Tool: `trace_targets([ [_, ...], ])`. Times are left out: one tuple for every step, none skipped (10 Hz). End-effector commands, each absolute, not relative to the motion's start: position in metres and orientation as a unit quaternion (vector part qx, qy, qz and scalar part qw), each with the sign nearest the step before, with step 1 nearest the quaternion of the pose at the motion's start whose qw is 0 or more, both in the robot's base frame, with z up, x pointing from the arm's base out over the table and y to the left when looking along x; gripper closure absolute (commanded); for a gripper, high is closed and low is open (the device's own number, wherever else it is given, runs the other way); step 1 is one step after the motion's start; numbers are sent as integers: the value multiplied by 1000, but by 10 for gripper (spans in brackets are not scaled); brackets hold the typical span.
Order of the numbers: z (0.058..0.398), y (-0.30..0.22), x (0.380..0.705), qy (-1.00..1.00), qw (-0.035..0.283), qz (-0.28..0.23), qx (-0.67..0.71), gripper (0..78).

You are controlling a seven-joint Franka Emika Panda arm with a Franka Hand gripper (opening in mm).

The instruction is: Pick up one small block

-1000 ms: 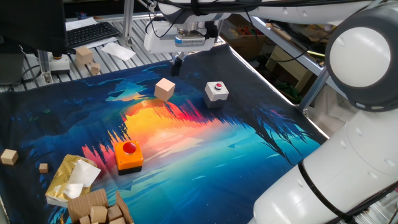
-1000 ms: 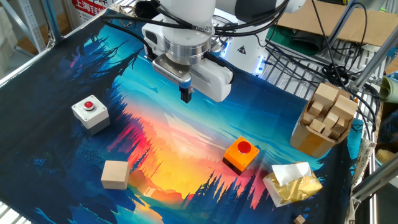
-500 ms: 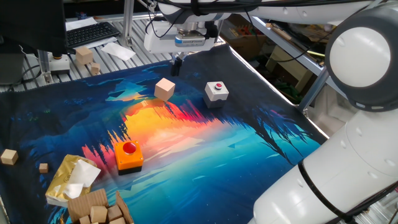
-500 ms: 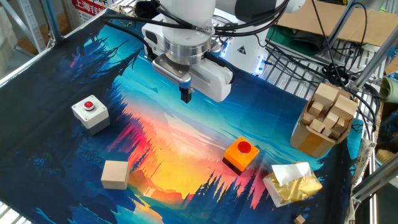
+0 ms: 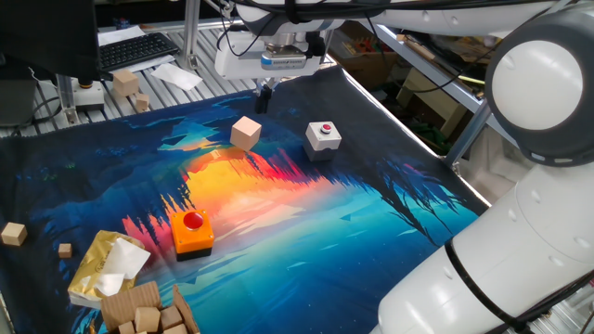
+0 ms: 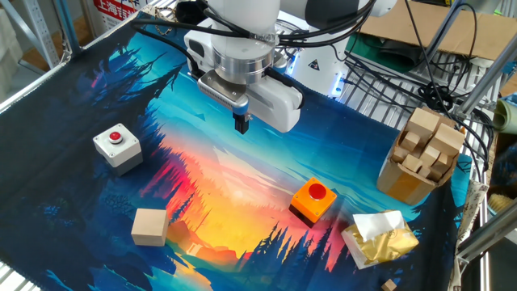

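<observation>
The small block (image 5: 246,133) is a plain pale tan wooden cube lying on the colourful mat; it also shows in the other fixed view (image 6: 149,226) near the mat's front left. My gripper (image 5: 263,96) hangs in the air above the mat, apart from the block, with its black fingers pressed together and nothing between them. In the other fixed view my gripper (image 6: 241,124) is well above and to the right of the block.
A white box with a red button (image 5: 323,135) sits near the block. An orange box with a red button (image 5: 191,232) sits mid-mat. A cardboard holder of wooden blocks (image 6: 420,153), a yellow and white packet (image 6: 378,238) and tiny wooden cubes (image 5: 13,234) lie at the edges.
</observation>
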State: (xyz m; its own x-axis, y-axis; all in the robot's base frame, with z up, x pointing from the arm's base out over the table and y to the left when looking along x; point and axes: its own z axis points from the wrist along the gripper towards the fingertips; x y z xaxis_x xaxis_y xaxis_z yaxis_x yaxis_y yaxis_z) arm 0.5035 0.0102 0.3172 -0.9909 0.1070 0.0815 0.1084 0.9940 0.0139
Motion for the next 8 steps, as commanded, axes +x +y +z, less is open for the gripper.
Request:
trace_targets([
  [313,16,532,-993,37,-32,-103,776],
  [312,16,532,-994,37,-32,-103,776],
  [312,16,533,-994,37,-32,-102,776],
  [311,16,533,-994,36,-32,-102,776],
  [310,15,534,-994,36,-32,-102,776],
  [308,15,535,-994,35,-32,-102,776],
  [307,15,535,-994,35,-32,-102,776],
  [306,15,537,-994,34,-32,-102,776],
])
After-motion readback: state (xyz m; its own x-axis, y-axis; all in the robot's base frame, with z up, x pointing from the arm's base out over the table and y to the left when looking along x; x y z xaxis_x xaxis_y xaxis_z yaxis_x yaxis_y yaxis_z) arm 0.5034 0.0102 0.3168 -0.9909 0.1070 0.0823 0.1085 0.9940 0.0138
